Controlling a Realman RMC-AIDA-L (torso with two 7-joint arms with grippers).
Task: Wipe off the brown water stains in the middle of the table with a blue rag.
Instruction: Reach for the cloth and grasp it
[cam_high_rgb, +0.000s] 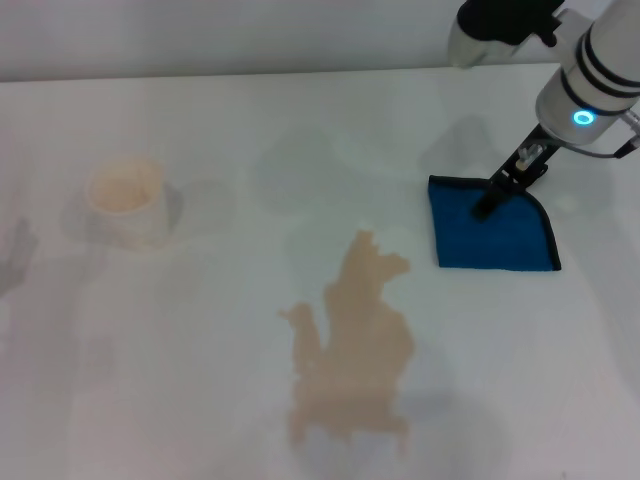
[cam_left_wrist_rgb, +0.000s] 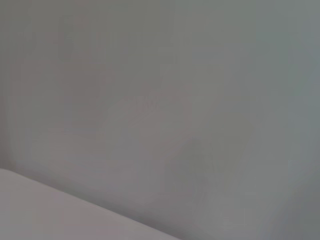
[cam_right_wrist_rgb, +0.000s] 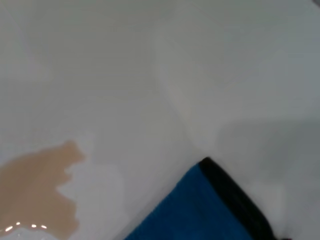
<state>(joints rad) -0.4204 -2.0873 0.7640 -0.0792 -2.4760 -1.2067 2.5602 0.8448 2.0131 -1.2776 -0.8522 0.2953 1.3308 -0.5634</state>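
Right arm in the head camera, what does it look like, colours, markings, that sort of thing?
The right arm is a white rounded cylinder with thin dark bands and a glowing blue ring light. Black housing sits at its upper end. It ends in the right gripper, slim, black and finger-like, with a small metallic fitting where it joins the arm. The left arm is not in view.

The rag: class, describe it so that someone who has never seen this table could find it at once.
Start from the white table and find the brown stain in its middle. Look toward the robot's right and slightly farther back, where the right gripper touches down on the rag. It is the only blue thing there: a flat cloth with black edging, clear of the stain.
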